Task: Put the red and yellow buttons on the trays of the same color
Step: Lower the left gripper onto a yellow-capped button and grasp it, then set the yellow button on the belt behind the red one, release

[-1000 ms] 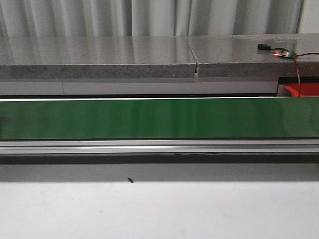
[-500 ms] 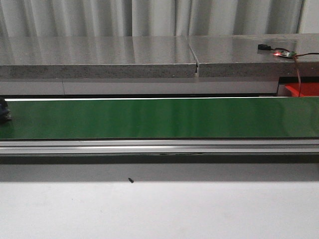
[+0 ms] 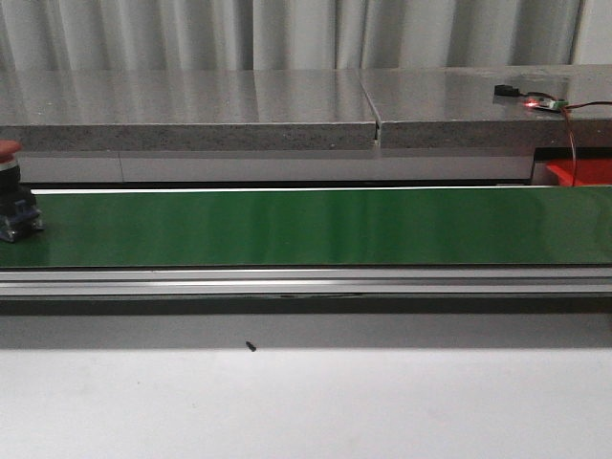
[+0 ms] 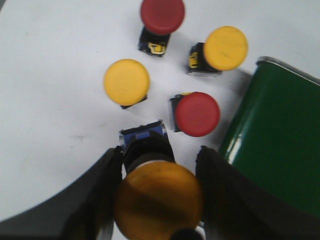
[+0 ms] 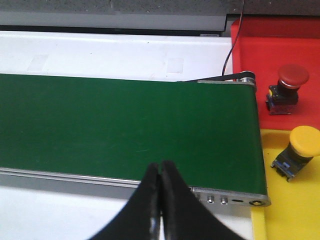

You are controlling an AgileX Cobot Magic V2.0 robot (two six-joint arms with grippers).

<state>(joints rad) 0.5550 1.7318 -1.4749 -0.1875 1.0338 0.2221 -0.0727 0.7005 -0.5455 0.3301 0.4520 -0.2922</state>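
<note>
My left gripper [image 4: 159,160] is shut on a yellow button [image 4: 159,200], its dark fingers [image 4: 102,185] pressed against both sides of the cap above the white table. Two red buttons [image 4: 162,15] [image 4: 197,113] and two more yellow buttons [image 4: 226,47] [image 4: 126,81] stand beyond it. In the front view another red button [image 3: 10,191] rides the far left end of the green belt [image 3: 306,228]. My right gripper [image 5: 161,167] is shut and empty over the belt's near edge. A red tray [image 5: 250,45] holds a red button [image 5: 292,75]; a yellow tray [image 5: 280,220] holds a yellow button [image 5: 305,141].
The belt's end [image 4: 280,145] lies just beside the loose buttons. A grey stone ledge [image 3: 191,110] runs behind the belt, with a small lit circuit board [image 3: 545,102] and wire on it. Part of the red tray [image 3: 579,172] shows at the belt's right end.
A red button has come into the front view at the belt's left end and moved further to the right.
</note>
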